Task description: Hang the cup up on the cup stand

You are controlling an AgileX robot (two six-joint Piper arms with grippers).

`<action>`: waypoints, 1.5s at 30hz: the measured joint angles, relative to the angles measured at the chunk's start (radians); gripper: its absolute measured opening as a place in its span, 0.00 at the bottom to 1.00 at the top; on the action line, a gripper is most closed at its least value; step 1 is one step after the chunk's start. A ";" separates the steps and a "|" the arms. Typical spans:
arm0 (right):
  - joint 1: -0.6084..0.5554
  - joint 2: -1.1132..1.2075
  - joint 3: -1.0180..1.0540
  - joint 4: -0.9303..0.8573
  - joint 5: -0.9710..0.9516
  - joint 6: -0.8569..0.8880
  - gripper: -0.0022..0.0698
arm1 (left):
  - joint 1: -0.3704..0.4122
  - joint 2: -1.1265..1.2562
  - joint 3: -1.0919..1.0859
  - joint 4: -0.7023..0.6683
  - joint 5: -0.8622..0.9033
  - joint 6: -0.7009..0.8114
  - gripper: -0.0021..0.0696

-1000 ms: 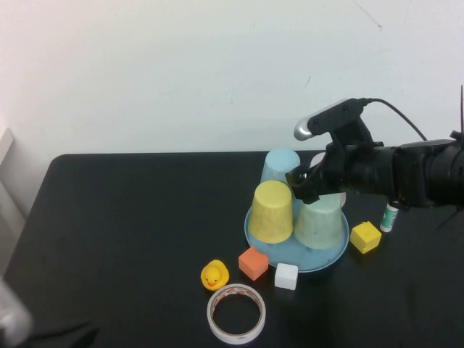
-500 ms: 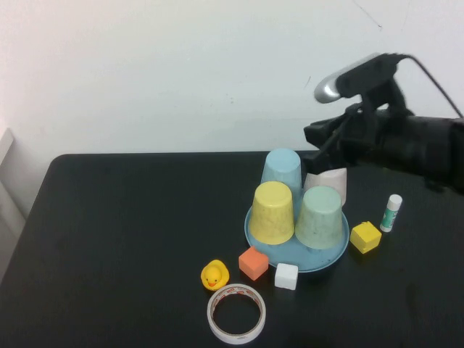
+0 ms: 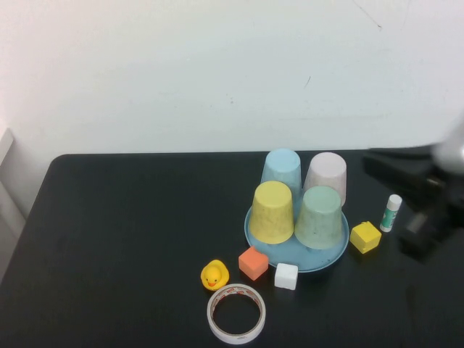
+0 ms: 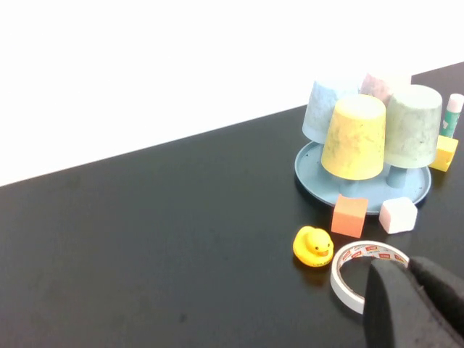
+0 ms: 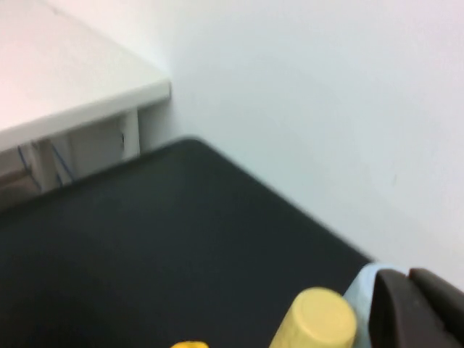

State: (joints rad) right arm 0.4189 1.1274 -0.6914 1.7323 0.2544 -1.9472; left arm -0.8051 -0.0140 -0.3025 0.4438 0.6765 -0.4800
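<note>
The left half of the desk [image 3: 130,239] is left open for passage. The cup stand [image 3: 322,259] is hemmed at the front by an orange cube [image 3: 253,263], white cube [image 3: 286,276], duck [image 3: 214,275] and tape roll [image 3: 236,313]; a yellow cube [image 3: 365,237] and glue stick [image 3: 391,212] are set to its right.

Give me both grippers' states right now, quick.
Left gripper: shut, empty, parked off at the front left.
Right gripper: shut, empty, off to the table's right.
</note>
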 joint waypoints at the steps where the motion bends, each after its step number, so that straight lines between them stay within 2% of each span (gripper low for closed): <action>1: 0.000 -0.049 0.020 -0.002 0.005 -0.007 0.03 | 0.000 0.000 0.000 0.000 0.000 0.000 0.03; 12: 0.000 -0.473 0.201 -0.006 0.088 -0.011 0.03 | 0.000 0.000 0.000 0.000 -0.006 0.000 0.03; 26: 0.000 -0.803 0.364 -0.007 0.093 0.055 0.03 | 0.000 0.000 0.000 0.000 -0.006 -0.003 0.03; 31: 0.000 -0.863 0.422 -0.007 -0.045 -0.003 0.03 | 0.000 0.000 0.000 0.000 -0.006 -0.003 0.03; 36: 0.000 -0.953 0.454 -0.005 -0.198 -0.150 0.03 | 0.000 0.000 0.000 0.000 -0.006 -0.003 0.03; 45: 0.000 -1.119 0.478 0.001 -0.358 -0.320 0.03 | 0.000 -0.001 0.000 0.000 -0.006 -0.003 0.03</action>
State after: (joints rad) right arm 0.4189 0.0083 -0.2132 1.7333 -0.1039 -2.2677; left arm -0.8051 -0.0146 -0.3025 0.4438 0.6704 -0.4828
